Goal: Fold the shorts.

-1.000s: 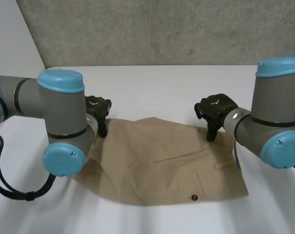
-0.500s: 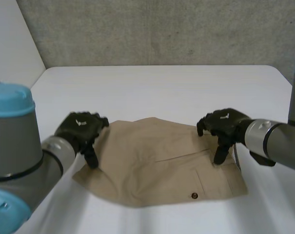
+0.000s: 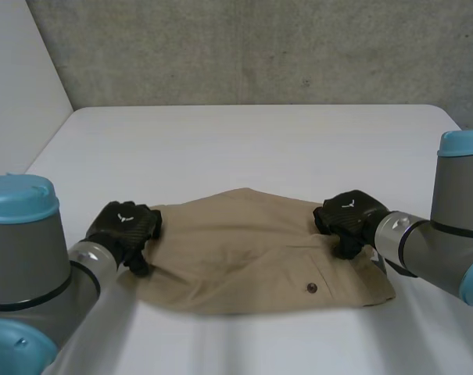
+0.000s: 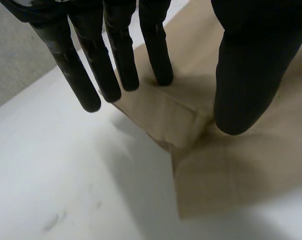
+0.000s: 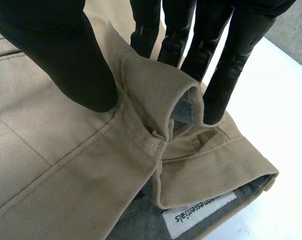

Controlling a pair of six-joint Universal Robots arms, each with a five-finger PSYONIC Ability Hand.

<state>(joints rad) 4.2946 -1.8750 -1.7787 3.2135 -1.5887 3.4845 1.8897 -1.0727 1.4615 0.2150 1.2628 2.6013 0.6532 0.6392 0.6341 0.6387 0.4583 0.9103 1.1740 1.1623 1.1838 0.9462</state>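
Tan shorts [image 3: 244, 250] lie spread on the white table [image 3: 244, 141], a dark button [image 3: 312, 288] near their front edge. My left hand [image 3: 123, 226] is at the shorts' left edge. In the left wrist view its fingers [image 4: 155, 55] and thumb [image 4: 245, 75] pinch a raised fold at a corner of the shorts [image 4: 230, 170]. My right hand [image 3: 347, 217] is on the right side by the waistband. In the right wrist view its thumb [image 5: 66, 55] and fingers [image 5: 225, 60] pinch a rolled fold of the waistband [image 5: 155, 85], and a white label [image 5: 198, 212] shows on the grey lining.
A grey concrete wall [image 3: 259, 47] rises behind the table's far edge. Bare white tabletop stretches beyond the shorts and along the front. Both grey arms reach in from the near corners.
Both hands came down onto the side edges of the shorts and closed on the cloth. The shorts have bunched slightly, their front edge drawn in.
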